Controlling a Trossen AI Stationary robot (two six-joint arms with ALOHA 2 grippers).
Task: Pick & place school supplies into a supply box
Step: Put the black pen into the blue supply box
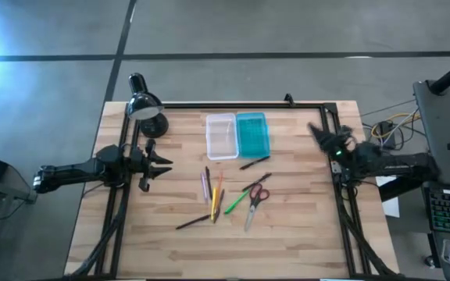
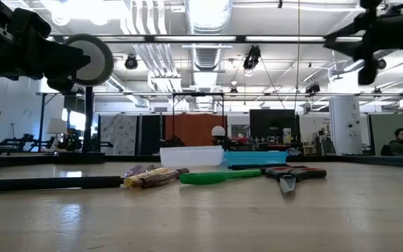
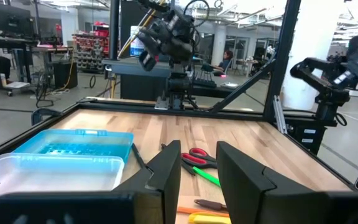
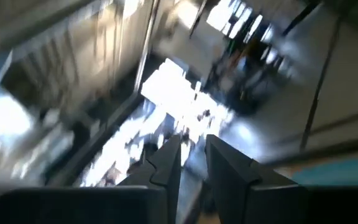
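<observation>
The supply box lies open near the table's far edge: a clear tray [image 1: 222, 136] with its teal lid [image 1: 252, 134] flat beside it. The school supplies lie loose on the table nearer the middle: a bundle of pink, yellow and orange pens [image 1: 212, 190], a green pen [image 1: 237, 202], red-handled scissors [image 1: 255, 200], several dark pens or pencils. My left gripper [image 1: 159, 164] hovers open at the table's left side, pointing toward the supplies [image 3: 201, 157]. My right gripper [image 1: 319, 132] is raised at the right side, fingers [image 4: 166, 165] slightly apart.
A black desk lamp [image 1: 145, 109] stands at the far left corner, just beyond the left gripper. A black frame [image 1: 233, 104] runs along the far edge and down both sides. Bare wood [image 1: 287, 250] lies between the supplies and the near edge. A person [image 2: 397, 142] sits far off in the room.
</observation>
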